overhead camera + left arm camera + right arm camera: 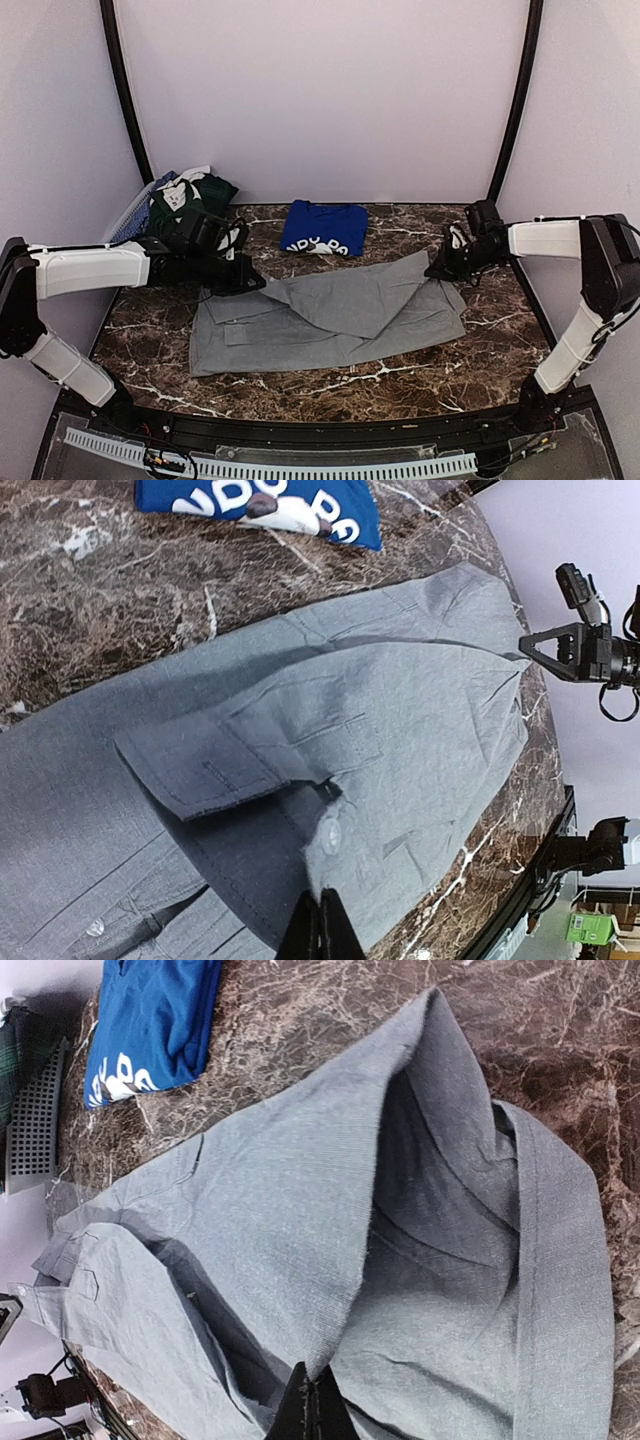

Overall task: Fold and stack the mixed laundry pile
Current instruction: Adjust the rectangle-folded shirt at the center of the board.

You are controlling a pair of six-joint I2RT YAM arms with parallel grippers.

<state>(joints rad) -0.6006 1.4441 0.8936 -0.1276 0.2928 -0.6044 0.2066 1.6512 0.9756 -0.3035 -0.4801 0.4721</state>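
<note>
A light-grey shirt (330, 315) lies spread across the middle of the marble table (400, 385), its upper layer folded over into a peak. My left gripper (250, 283) is shut on the shirt's left edge, and the left wrist view shows its tips (322, 900) pinching cloth just below a button. My right gripper (437, 272) is shut on the shirt's right corner, where the right wrist view shows the fold's edge running into its tips (313, 1385). A folded royal-blue T-shirt (323, 228) with white print lies behind the shirt. Dark-green and patterned pieces (190, 198) are heaped at the back left.
A grey mesh basket (130, 215) stands at the back left corner under the heaped garments. Curved black posts and white walls close in the back and sides. A black rail runs along the table's near edge.
</note>
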